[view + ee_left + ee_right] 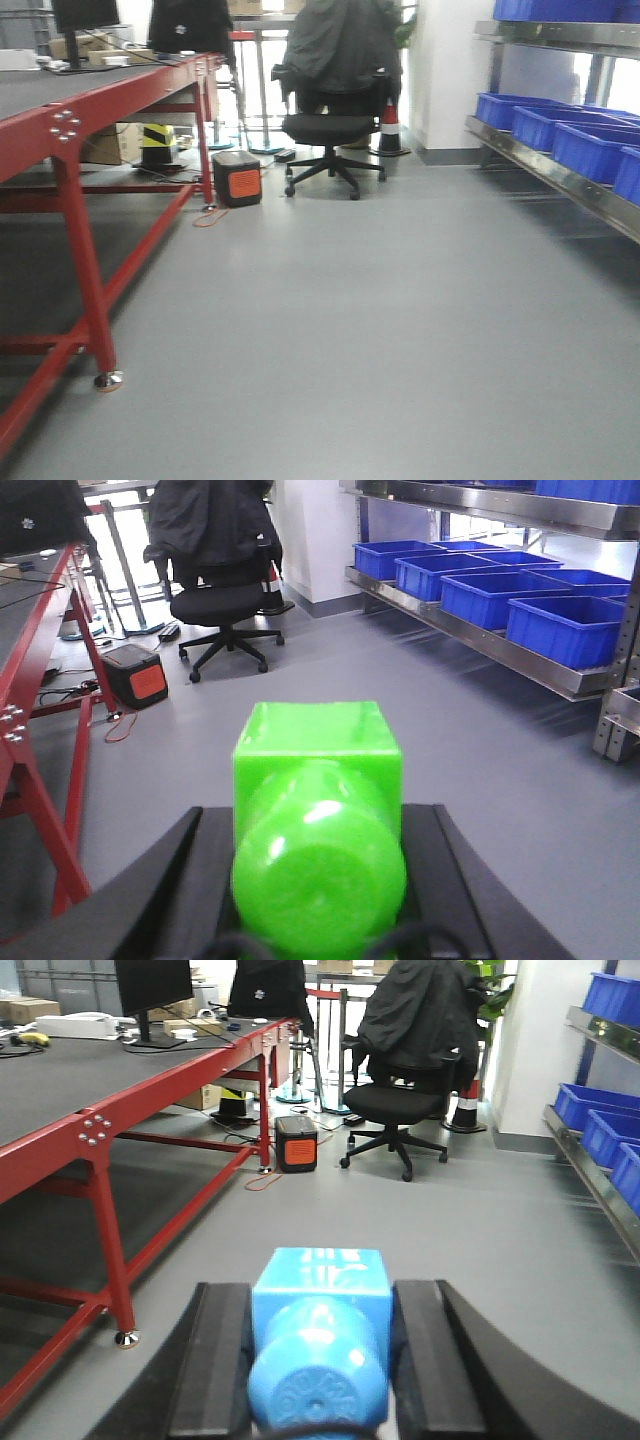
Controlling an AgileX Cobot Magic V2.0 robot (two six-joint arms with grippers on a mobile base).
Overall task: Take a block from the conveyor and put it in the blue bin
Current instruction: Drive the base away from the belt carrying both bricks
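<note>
In the front view, the conveyor [60, 95] stood at the left and blue bins [590, 150] lined the shelf at the right. In the left wrist view, the left gripper [318, 880] was clamped on a green block [318, 770], with its pads touching both sides. In the right wrist view, the right gripper [320, 1360] gripped a blue block [320, 1285] likewise, held above the floor beside the conveyor. Raised marks on its stud were too small to read.

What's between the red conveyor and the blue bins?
Between conveyor and blue bins, the front view shows bare grey floor; farther back, an office chair and a black-and-orange box.
</note>
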